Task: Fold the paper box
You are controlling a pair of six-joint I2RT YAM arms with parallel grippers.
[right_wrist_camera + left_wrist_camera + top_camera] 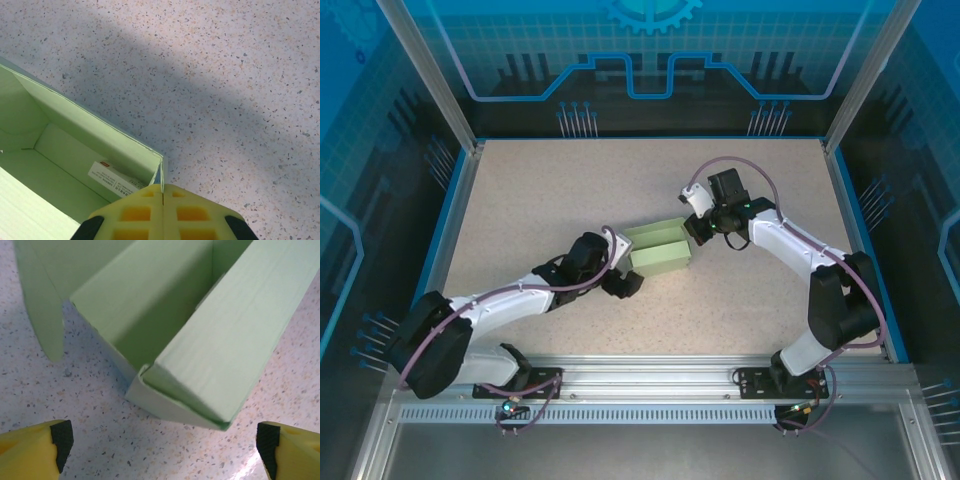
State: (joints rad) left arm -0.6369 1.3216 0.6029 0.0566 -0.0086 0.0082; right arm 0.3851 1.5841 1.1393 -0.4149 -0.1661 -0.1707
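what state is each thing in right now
paper box, partly folded, walls up, top open, standing on the table
left hand, open wide, just short of the box's corner, not touching it
right hand, shut, pinching the box's wall at a corner
white label, lying flat inside the box

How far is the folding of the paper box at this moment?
Done: the paper box stands up as an open tray with walls. In hand: the right gripper, shut, seems to pinch a corner wall; the left gripper is open, facing the box, holding nothing. Left: the rounded side flap is not yet tucked in.
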